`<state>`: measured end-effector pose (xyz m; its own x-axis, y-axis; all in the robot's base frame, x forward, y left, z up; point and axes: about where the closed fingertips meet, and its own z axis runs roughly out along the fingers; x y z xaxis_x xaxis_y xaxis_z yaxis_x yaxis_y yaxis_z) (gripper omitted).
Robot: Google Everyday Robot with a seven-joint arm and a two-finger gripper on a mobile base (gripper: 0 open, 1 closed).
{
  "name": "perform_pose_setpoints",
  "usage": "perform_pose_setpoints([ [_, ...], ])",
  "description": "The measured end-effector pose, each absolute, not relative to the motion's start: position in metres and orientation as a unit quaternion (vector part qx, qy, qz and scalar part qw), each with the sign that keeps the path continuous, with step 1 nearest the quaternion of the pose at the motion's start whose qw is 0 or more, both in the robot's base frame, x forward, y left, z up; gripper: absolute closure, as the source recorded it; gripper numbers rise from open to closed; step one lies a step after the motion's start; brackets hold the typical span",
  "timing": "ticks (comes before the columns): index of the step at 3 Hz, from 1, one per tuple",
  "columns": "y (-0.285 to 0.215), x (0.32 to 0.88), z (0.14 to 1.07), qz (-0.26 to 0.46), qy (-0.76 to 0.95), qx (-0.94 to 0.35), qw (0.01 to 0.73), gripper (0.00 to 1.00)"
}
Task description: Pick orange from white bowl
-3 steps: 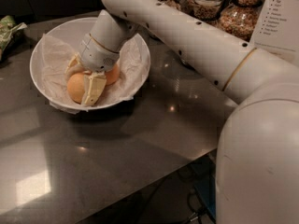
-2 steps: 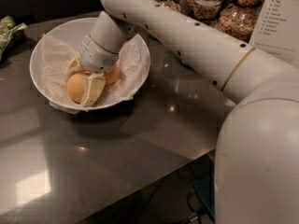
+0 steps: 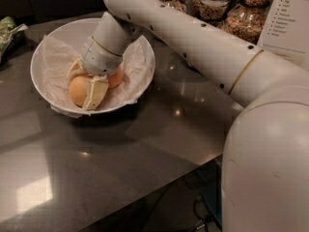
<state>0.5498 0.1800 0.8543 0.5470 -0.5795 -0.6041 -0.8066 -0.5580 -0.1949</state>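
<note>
Where your gripper sits, low inside the white bowl, its two cream fingers stand on either side of the orange. One lies flat against the fruit's right face and the other curls over its upper left. Your jaws are drawn in on the orange, and it fills the gap between them. The orange is in the front-left part of the bowl, where the crumpled paper is. You cannot tell whether it rests on that paper or has left it.

Just behind and to the right of the gripper lies a second fruit of a deeper reddish orange, close against the wrist.

Your wrist tilts steeply down and to the left into the bowl. From it the arm runs up past the bowl's far right rim, then slopes down to the right across the picture, past a thin gold ring to the bulky white housing at the lower right.

The bowl stands on a dark, glossy table. Behind the arm, at the table's back edge, stand glass jars of grain, with a printed card to their right. A green packet lies at the far left, well apart from the bowl.
</note>
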Motion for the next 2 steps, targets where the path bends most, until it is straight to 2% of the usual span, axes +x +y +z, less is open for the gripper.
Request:
perform_pose_setpoints([
  [2,0.1799,0.5498,0.8586,0.244,0.409,-0.848,0.233,1.00],
])
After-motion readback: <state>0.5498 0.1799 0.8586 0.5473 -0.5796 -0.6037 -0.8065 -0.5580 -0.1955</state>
